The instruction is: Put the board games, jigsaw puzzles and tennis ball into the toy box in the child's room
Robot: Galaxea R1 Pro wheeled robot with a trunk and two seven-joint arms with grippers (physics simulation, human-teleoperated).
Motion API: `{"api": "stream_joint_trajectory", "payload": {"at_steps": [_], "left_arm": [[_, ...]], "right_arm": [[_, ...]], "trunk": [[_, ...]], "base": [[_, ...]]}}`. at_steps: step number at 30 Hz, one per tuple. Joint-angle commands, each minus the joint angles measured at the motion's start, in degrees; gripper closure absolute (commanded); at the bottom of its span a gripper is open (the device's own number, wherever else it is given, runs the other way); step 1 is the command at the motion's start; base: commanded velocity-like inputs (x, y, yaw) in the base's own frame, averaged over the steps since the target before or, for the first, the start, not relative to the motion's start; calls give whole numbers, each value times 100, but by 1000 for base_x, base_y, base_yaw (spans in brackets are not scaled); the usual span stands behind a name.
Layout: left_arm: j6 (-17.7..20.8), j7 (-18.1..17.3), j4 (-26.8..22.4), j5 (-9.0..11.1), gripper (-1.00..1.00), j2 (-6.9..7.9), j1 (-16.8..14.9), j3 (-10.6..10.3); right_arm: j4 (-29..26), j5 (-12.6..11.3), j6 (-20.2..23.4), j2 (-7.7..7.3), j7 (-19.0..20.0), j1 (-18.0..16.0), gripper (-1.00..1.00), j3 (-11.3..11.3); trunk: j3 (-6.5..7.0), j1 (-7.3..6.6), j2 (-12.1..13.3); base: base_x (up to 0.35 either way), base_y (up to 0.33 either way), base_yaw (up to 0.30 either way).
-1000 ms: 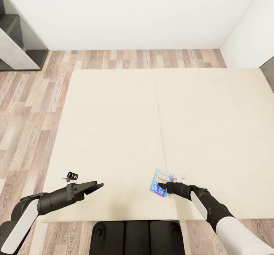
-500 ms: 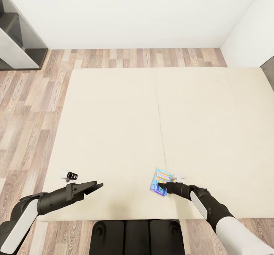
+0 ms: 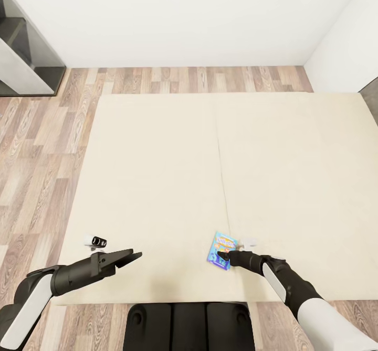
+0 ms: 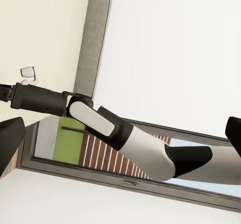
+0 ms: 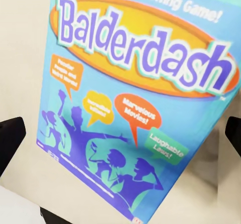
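Head view: the small flat blue board game box with a printed lid (image 3: 222, 251) lies flat on the plain beige two-section bed mattress (image 3: 157, 183), near the edge closest to the robot and just beside the centre seam. The right tool (image 3: 220, 258) sits at the box's near edge, low and level, presumably to take a thin box by its rim. The left tool (image 3: 134, 255) hovers over bare mattress, well apart from the box, fingers spread wide, holding nothing.

Left wrist view: the right arm (image 4: 125, 138) reaches across toward the bed.

Right wrist view: the box lid (image 5: 135, 93) sits between spread dark fingertips (image 5: 10, 138); released, not yet clenched.
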Motion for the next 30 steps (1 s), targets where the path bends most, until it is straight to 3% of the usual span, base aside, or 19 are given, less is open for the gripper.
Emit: {"api": "stream_joint_trajectory", "payload": {"at_steps": [1,30], "left_arm": [[27,-9,-1,7,-100,0,-2,1],[27,-9,-1,3,-100,-18,-2,1]], "right_arm": [[-8,-51,31,-7,-10,-2,-100,25],[-8,-51,15,-7,-8,-2,-100,25]], "trunk": [[-6,3,-9],[-6,3,-9]], "base": [[0,0,0],[0,14,0]]}}
